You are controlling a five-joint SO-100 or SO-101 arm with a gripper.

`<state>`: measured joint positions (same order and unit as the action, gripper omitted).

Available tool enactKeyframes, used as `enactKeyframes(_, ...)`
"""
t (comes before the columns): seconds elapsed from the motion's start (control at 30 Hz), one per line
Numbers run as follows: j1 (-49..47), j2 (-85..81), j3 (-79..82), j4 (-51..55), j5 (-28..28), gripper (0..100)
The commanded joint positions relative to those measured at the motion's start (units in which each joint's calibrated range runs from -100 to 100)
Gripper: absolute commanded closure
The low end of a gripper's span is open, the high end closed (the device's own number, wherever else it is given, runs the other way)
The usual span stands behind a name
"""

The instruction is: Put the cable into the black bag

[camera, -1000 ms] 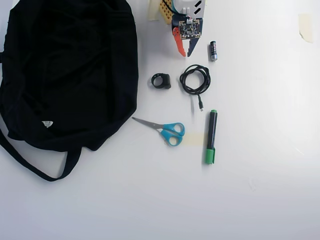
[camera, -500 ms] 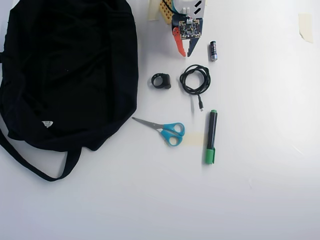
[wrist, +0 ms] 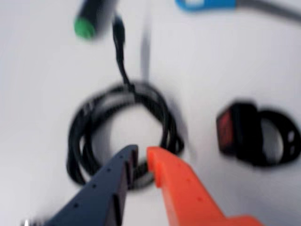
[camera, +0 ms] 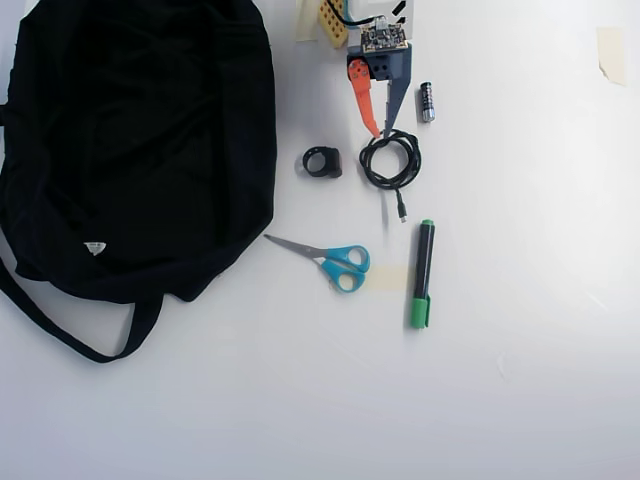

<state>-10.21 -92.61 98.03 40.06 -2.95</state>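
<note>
The black cable lies coiled on the white table, its plug end trailing away from me. In the wrist view my gripper, one dark blue finger and one orange finger, is over the near edge of the coil, with cable strands showing through the narrow gap. In the overhead view the gripper sits at the top edge of the cable coil. The black bag lies flat at the left, well apart from the cable.
A black ring-shaped device lies between bag and cable, and also shows in the wrist view. Blue-handled scissors, a green-capped marker and a battery lie around the cable.
</note>
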Motion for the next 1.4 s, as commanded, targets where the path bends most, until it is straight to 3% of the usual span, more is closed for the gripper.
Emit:
enactKeyframes(0.0, -0.48, 4.23, 0.17, -13.53, -0.03, 98)
enactKeyframes(0.23, -0.26, 14.69, -2.17, -40.32, 0.02, 98)
enactKeyframes(0.43, 0.27, 26.80, -10.34, -51.52, 0.07, 98)
enactKeyframes(0.77, 1.31, 48.79, -36.67, -51.43, 0.23, 98)
enactKeyframes(1.1, 2.73, 60.33, -50.95, -51.00, 0.60, 98)
enactKeyframes(1.37, 3.33, 68.21, -66.05, -40.58, 0.65, 98)
